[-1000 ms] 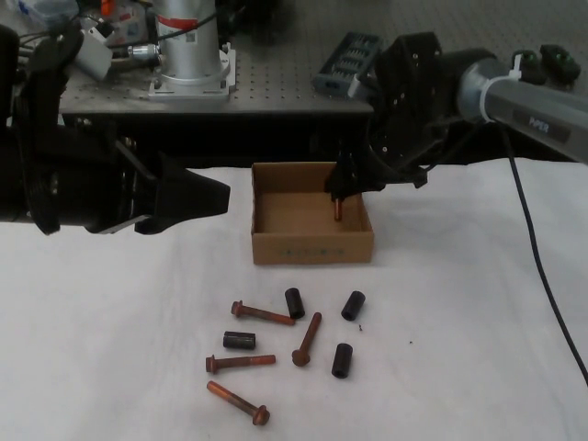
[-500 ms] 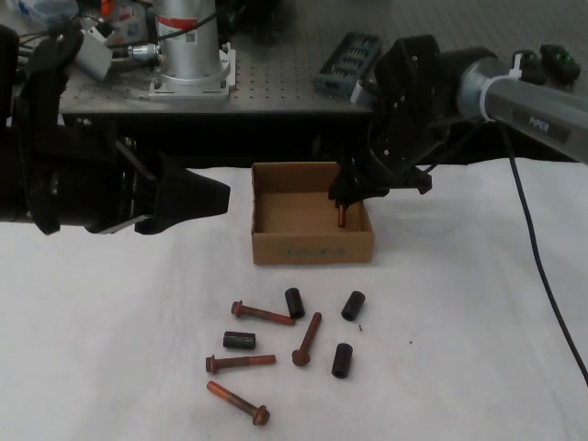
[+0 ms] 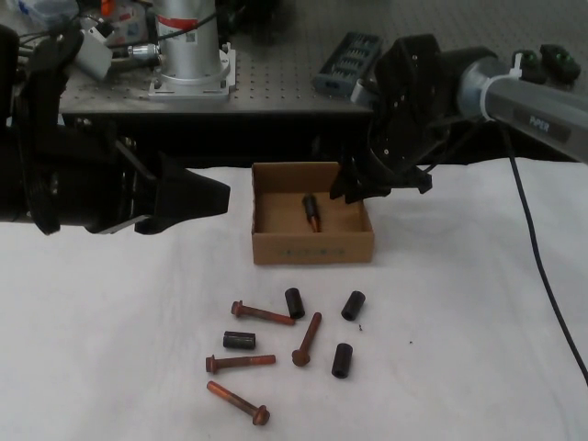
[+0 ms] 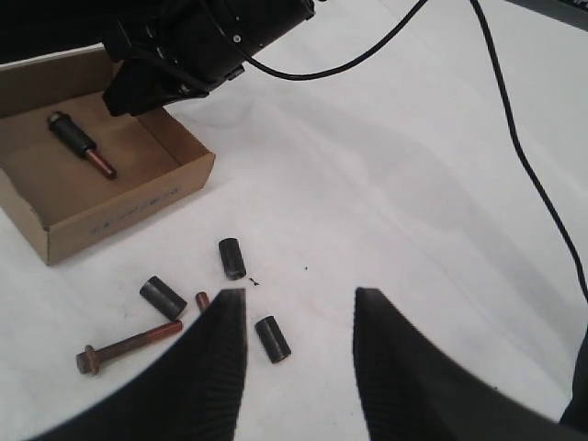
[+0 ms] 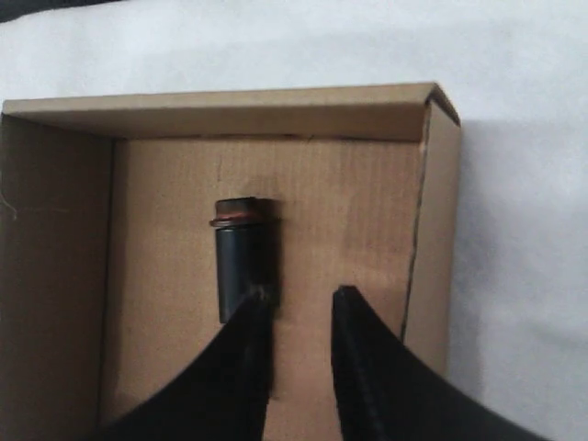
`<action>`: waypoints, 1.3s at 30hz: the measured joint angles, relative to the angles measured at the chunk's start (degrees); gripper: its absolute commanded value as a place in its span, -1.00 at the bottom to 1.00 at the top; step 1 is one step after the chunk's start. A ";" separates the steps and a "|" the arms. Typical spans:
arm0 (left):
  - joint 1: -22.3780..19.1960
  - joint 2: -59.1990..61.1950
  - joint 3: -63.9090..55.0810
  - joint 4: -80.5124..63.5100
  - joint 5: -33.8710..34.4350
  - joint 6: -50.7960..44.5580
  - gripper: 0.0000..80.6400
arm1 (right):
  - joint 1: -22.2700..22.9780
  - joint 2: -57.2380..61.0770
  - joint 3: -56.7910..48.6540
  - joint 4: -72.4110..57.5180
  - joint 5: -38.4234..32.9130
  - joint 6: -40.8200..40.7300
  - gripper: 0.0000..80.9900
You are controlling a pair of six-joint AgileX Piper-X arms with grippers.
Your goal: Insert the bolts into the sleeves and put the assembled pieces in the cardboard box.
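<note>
The cardboard box (image 3: pixel 312 248) stands at mid-bench. One assembled piece (image 3: pixel 311 211), a bolt in a black sleeve, lies flat on its floor (image 5: pixel 241 257) (image 4: pixel 81 145). My right gripper (image 3: pixel 354 188) hovers over the box's right side, open with nothing between its fingers (image 5: pixel 301 299). On the cloth in front of the box lie several loose copper bolts (image 3: pixel 262 314) (image 3: pixel 239 402) and several black sleeves (image 3: pixel 294 302) (image 3: pixel 342 360). My left gripper (image 4: pixel 300 294) hangs open above the cloth, well left of the box (image 3: pixel 216 197), with sleeves (image 4: pixel 232 258) and a bolt (image 4: pixel 129 345) below it.
A white cloth (image 3: pixel 459 349) covers the bench, bare to the right and left of the parts. Behind the box runs a perforated metal table (image 3: pixel 276 83) with a silver post and clutter. The right arm's cable (image 3: pixel 542 276) trails across the right side.
My right gripper has let go of the assembled piece, which hung upright over the box. It now lies flat on the box floor. The left arm has not moved.
</note>
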 measured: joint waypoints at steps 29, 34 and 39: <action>0.00 0.00 0.00 8.13 -1.38 5.92 -0.30 | 9.85 -14.76 6.41 28.65 7.15 -11.27 -0.46; 0.00 -0.12 0.00 10.64 -1.38 5.92 -0.30 | 14.75 -14.76 14.89 26.59 10.39 -5.58 -0.42; 0.00 -0.80 0.00 13.94 -1.57 6.83 -0.30 | 18.13 -15.29 20.18 24.55 12.64 -0.92 -0.42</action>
